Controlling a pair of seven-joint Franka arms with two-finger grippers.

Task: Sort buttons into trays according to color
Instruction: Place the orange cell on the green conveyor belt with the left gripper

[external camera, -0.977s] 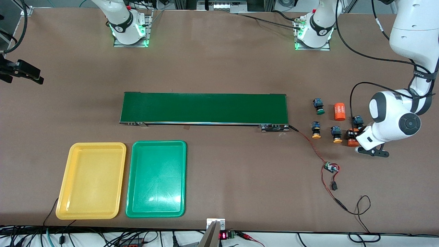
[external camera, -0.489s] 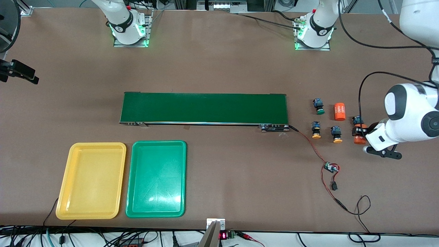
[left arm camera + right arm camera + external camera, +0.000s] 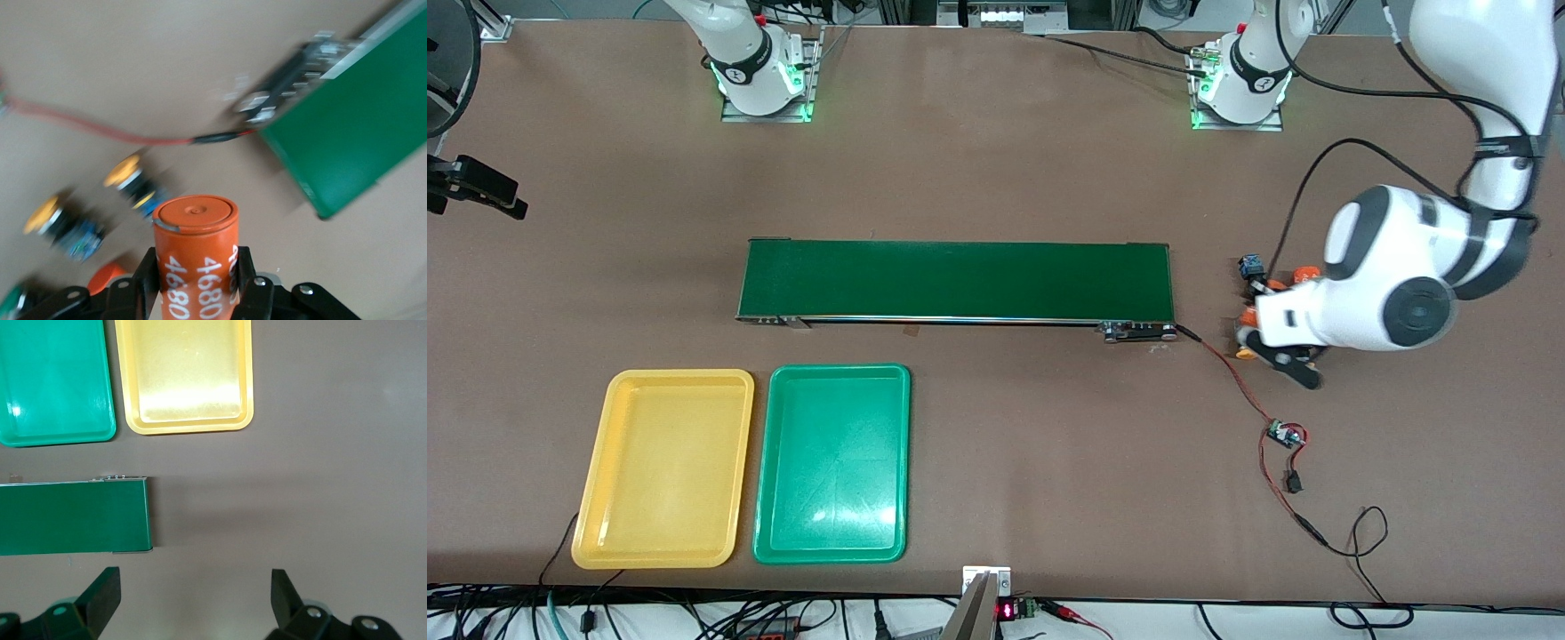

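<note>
My left gripper (image 3: pixel 195 267) is shut on an orange cylinder (image 3: pixel 195 227) with white lettering, held upright in the air. In the front view the left gripper (image 3: pixel 1258 309) hangs over the buttons, just off the conveyor's end toward the left arm's side. Two yellow-capped buttons (image 3: pixel 123 172) (image 3: pixel 43 215) lie on the table below it. The arm covers most of them in the front view; one blue button body (image 3: pixel 1251 264) shows. The yellow tray (image 3: pixel 663 468) and green tray (image 3: pixel 831 462) sit side by side, nearer the front camera than the belt. My right gripper (image 3: pixel 193 600) is open over bare table.
The dark-green conveyor belt (image 3: pixel 956 280) runs across the middle of the table. A red wire with a small circuit board (image 3: pixel 1285 436) trails from its end toward the front edge. A second orange cylinder (image 3: pixel 107 277) lies among the buttons.
The left arm has swung from the left arm's end of the table toward the conveyor's end, carrying the orange cylinder, and now covers the buttons. The right arm has barely moved.
</note>
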